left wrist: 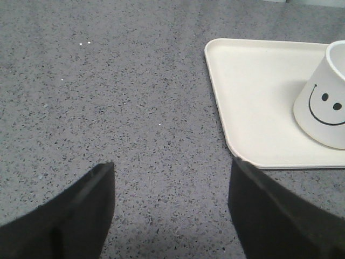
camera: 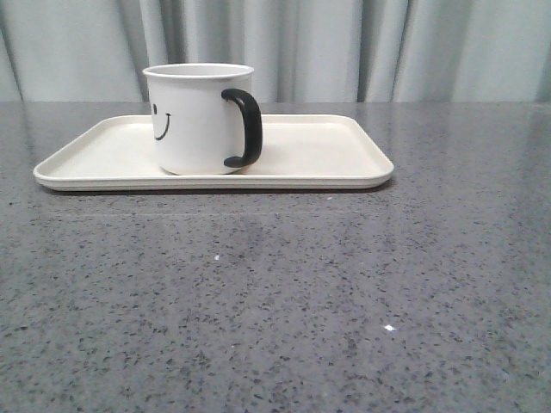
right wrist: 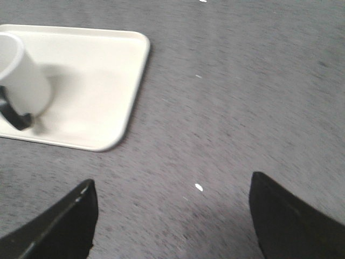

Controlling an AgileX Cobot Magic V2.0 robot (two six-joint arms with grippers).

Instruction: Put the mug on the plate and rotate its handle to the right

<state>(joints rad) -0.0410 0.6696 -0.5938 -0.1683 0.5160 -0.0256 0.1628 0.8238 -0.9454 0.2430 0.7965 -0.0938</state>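
The white mug (camera: 196,119) stands upright on the cream plate (camera: 318,151), left of the plate's middle. Its black handle (camera: 245,127) points right and a little toward the camera in the front view; the smiley face shows on its left side. In the left wrist view the mug (left wrist: 325,105) sits on the plate (left wrist: 253,86) with the face visible. The right wrist view shows the mug (right wrist: 21,78), its handle (right wrist: 13,114) and the plate (right wrist: 97,70). My left gripper (left wrist: 171,164) and right gripper (right wrist: 171,182) are both open over bare table, apart from the plate, holding nothing. Neither appears in the front view.
The plate lies on a grey speckled table (camera: 275,301). Pale curtains (camera: 344,43) hang behind the table's far edge.
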